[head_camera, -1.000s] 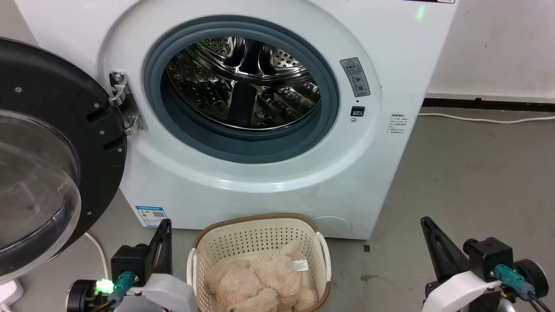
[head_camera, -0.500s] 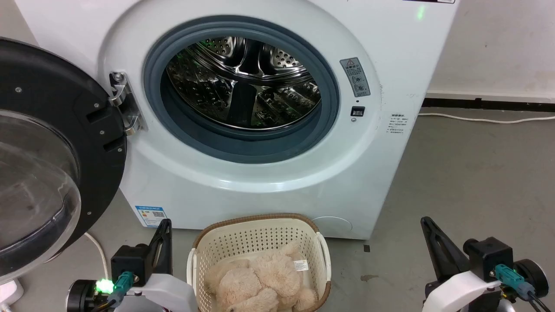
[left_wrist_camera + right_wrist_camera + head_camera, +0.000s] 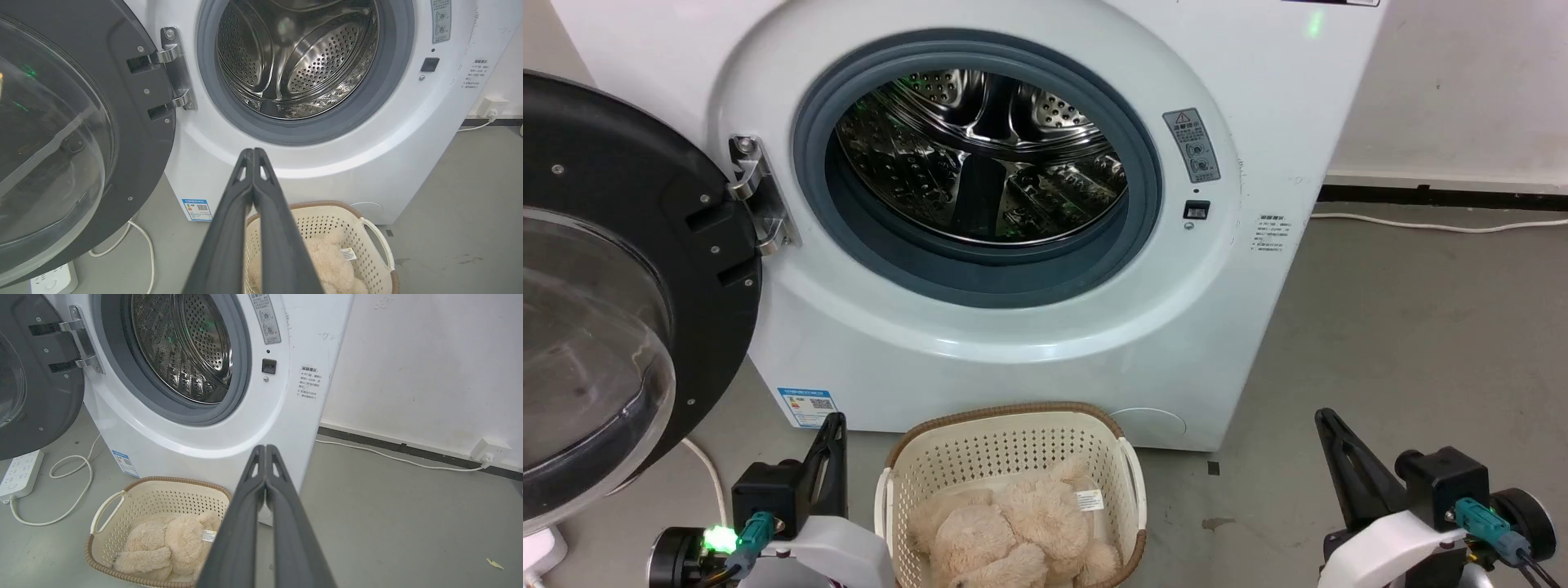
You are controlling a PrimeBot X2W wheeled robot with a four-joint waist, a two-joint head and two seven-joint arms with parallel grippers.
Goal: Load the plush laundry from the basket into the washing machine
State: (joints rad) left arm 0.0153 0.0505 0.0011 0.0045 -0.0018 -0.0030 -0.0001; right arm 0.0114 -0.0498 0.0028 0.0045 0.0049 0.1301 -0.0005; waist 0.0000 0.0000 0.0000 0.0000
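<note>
Hovering nearest, the left gripper (image 3: 253, 152) and right gripper (image 3: 265, 447) hold their fingers pressed together above the grey floor (image 3: 1421, 327). Fluffy cream plush laundry (image 3: 1013, 531) lies in the basket (image 3: 1013, 407), before the open washing machine (image 3: 1013, 351) and white wall (image 3: 1462, 82).

Bright even light, drum (image 3: 1054, 192) glinting (green flecks), wrist-view edges bowed

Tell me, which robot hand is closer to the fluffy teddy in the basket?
Left. The left gripper sits just beside the basket, on its left side, close to the plush toy. The right gripper is farther off to the toy's right, over the grey floor.
</note>
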